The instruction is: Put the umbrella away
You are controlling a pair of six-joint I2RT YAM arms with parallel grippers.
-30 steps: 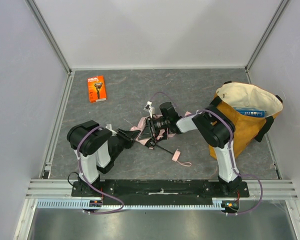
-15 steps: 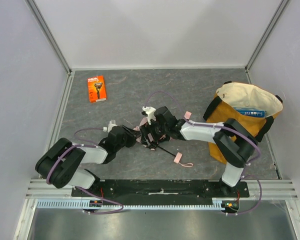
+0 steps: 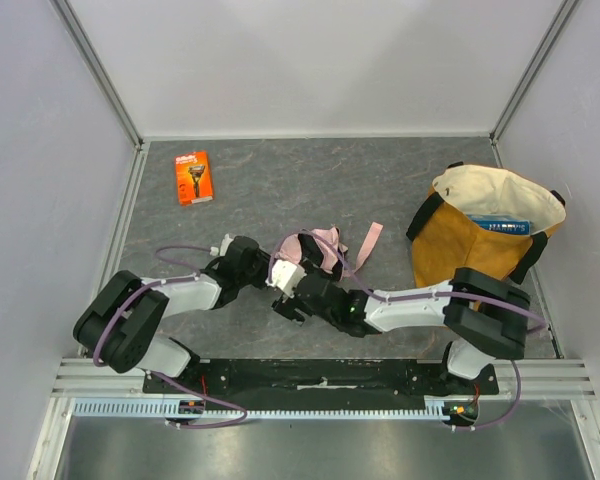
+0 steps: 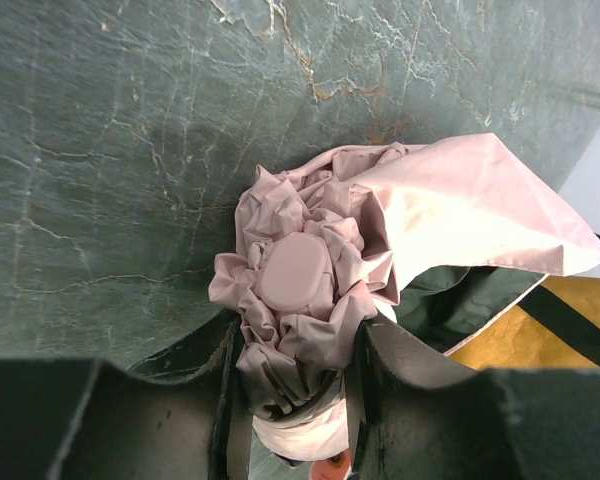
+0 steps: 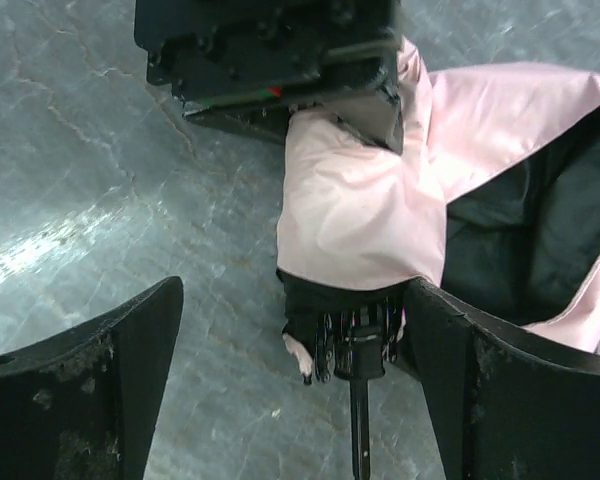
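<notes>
Now, left hand (image 4: 292, 365) clamped on bunched pink umbrella (image 4: 295, 272), right hand (image 5: 295, 300) spread wide, holding nothing

From above, the right gripper (image 3: 292, 283) lies over part of the umbrella (image 3: 320, 243), hiding what is under it from me. On the left wrist camera the fabric runs off the bottom edge inside the left gripper (image 4: 298, 345); on the right wrist, the shaft (image 5: 359, 440) does likewise. I can't read the print on the blue box (image 3: 500, 225) in the bag (image 3: 450, 262).

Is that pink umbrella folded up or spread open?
Folded: the pale pink fabric umbrella is a crumpled bundle, one flap hanging loose.
</notes>
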